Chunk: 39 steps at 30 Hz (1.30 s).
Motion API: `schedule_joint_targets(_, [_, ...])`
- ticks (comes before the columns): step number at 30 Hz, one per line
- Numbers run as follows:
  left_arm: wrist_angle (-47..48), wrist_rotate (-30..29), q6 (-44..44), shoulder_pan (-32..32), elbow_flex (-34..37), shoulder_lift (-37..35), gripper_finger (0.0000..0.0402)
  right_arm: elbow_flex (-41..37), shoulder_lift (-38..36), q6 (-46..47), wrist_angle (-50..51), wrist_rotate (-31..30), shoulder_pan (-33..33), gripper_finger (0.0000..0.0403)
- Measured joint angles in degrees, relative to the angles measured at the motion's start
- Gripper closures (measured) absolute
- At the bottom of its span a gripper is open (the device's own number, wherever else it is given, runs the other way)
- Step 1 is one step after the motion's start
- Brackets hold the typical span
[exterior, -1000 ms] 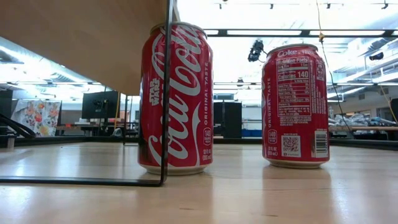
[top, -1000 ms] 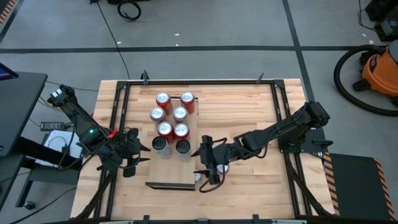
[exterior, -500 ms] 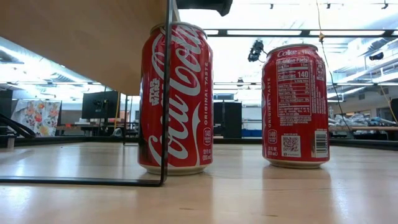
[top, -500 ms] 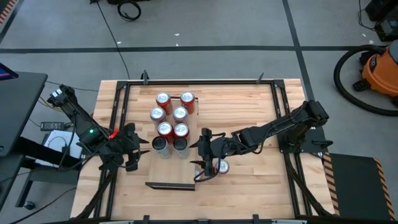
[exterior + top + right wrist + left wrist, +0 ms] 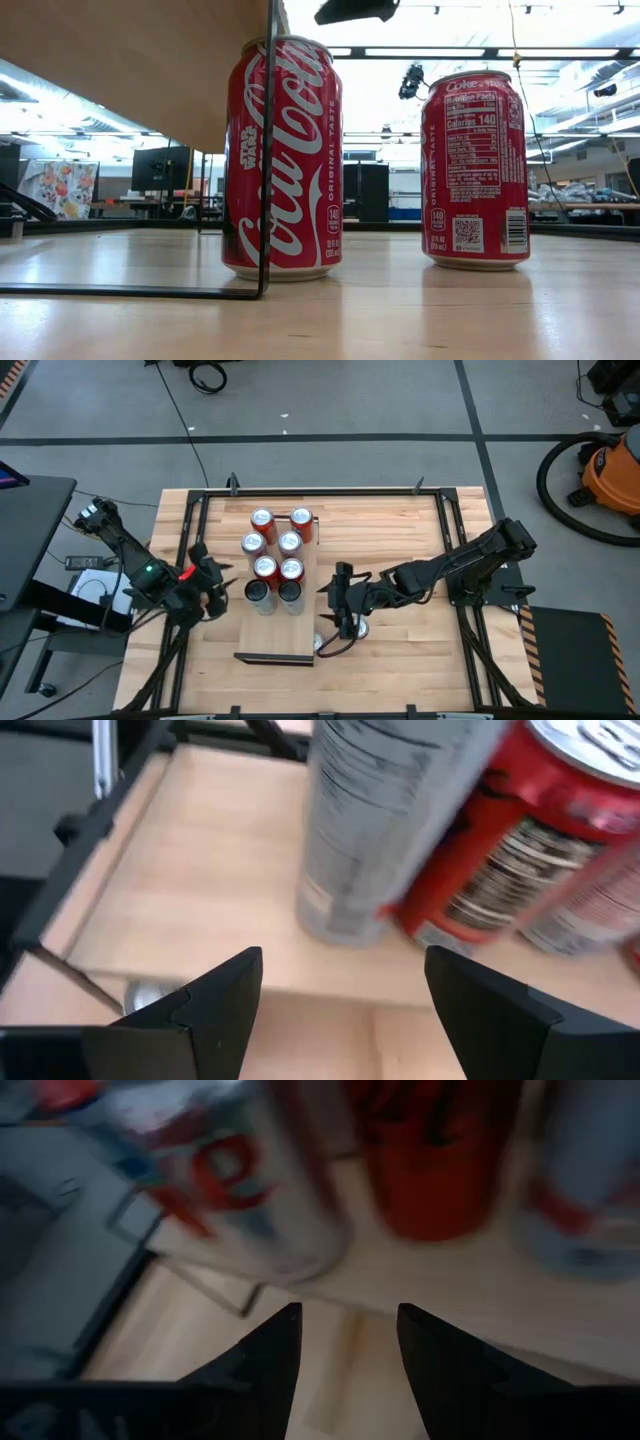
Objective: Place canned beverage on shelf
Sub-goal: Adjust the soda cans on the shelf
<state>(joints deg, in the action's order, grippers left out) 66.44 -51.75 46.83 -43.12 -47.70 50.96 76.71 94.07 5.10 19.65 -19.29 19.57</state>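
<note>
Nearest the table front, two red Coke cans stand upright on the tabletop. One (image 5: 283,160) is just behind the shelf's wire leg (image 5: 268,150); the other (image 5: 475,170) is apart to its side. Neither has moved.

What's changed: the right gripper (image 5: 342,600) has shifted back a little over the last sec. It now hangs near the shelf's right edge, fingers (image 5: 225,1000) spread w/ nothing between. So no pick was made, and both cans likely still need placing.

The left gripper (image 5: 205,577) has swung back along the shelf's left side, also parted & empty.

The shelf (image 5: 270,632) is a pale ply board w/ a dark front edge and bare front half. Farther back it carries two silver cans (image 5: 257,592), then a red pair (image 5: 289,542), a silver pair and another red pair.
</note>
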Motion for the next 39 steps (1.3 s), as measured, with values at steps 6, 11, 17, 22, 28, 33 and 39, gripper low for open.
schedule_joint_targets(6, [5.2,-1.8,1.1,7.0,0.5,0.0,0.0224,0.0,-1.7,0.2,2.7,-1.1,-0.2,0.0117])
schedule_joint_targets(11, [5.3,-3.0,0.7,13.3,0.5,0.0,0.0224,0.0,-1.5,-0.1,2.5,-1.2,-0.6,0.0122])
schedule_joint_targets(17, [2.5,-4.1,-0.8,18.3,0.5,0.0,0.0224,0.0,-1.5,-0.8,0.4,-1.2,-0.5,0.0127])
schedule_joint_targets(22, [-3.7,-4.7,-5.1,20.1,0.5,0.0,0.0224,0.0,-1.4,-0.8,0.1,-0.7,-0.5,0.0129])
schedule_joint_targets(28, [-8.1,-4.6,-9.0,20.6,0.5,0.0,0.0224,0.0,-1.4,-0.8,0.1,-0.7,-0.1,0.0129])
schedule_joint_targets(33, [-8.7,-4.6,-9.1,20.6,0.5,0.0,0.0224,0.0,-1.4,-1.0,-0.6,-0.5,0.2,0.0132])
schedule_joint_targets(39, [-9.9,-4.1,-9.1,20.6,0.5,0.0,0.0224,0.0,-1.4,-1.0,-0.7,-0.5,0.2,0.0133])
